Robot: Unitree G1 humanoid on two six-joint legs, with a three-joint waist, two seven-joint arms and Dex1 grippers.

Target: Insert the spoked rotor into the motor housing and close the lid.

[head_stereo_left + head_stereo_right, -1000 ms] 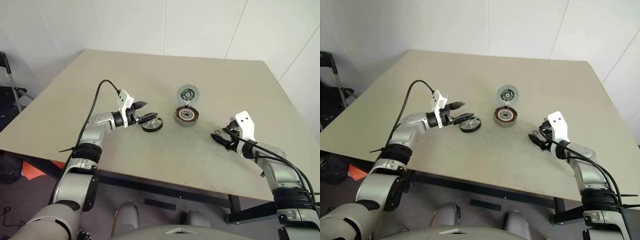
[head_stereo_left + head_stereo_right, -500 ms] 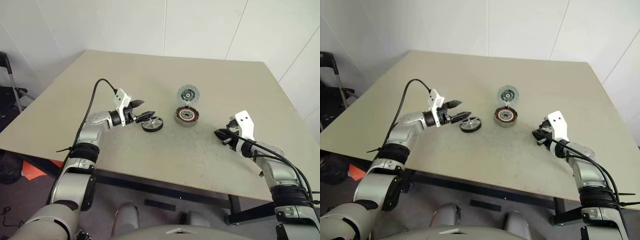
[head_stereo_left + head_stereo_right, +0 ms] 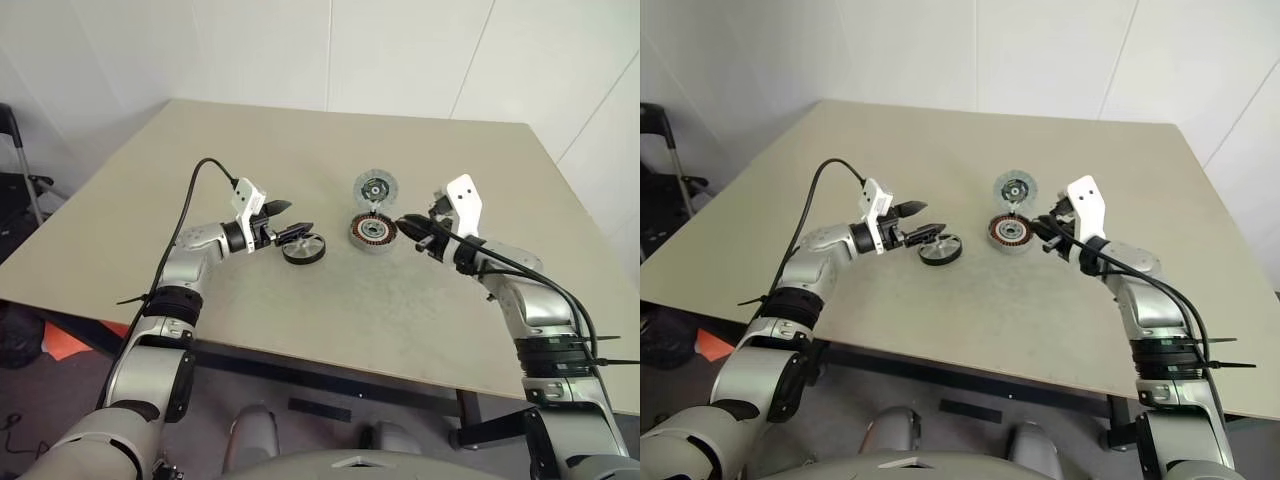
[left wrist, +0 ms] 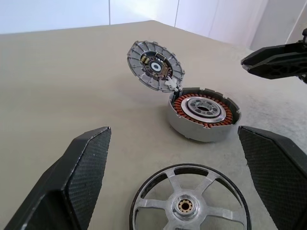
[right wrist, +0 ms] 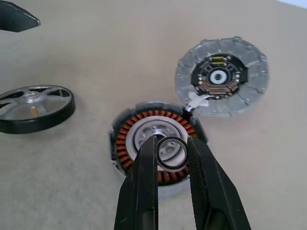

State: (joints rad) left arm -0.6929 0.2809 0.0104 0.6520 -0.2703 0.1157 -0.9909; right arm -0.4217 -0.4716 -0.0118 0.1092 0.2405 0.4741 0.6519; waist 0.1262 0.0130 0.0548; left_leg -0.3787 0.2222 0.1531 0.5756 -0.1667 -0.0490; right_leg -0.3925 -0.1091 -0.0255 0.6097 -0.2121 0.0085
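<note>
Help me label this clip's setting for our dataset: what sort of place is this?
Probably a bare lab or test room: a plain beige table against white panelled walls, with only motor parts on it, the motor housing and spoked rotor.

Both arms are built from rounded silver-grey metal segments joined by black collars. A white angular block is mounted at each wrist, and a thin black cable is looped from it back along the forearm. The left gripper (image 3: 290, 220) and right gripper (image 3: 408, 228) are each fitted with two tapered black fingers.
</note>
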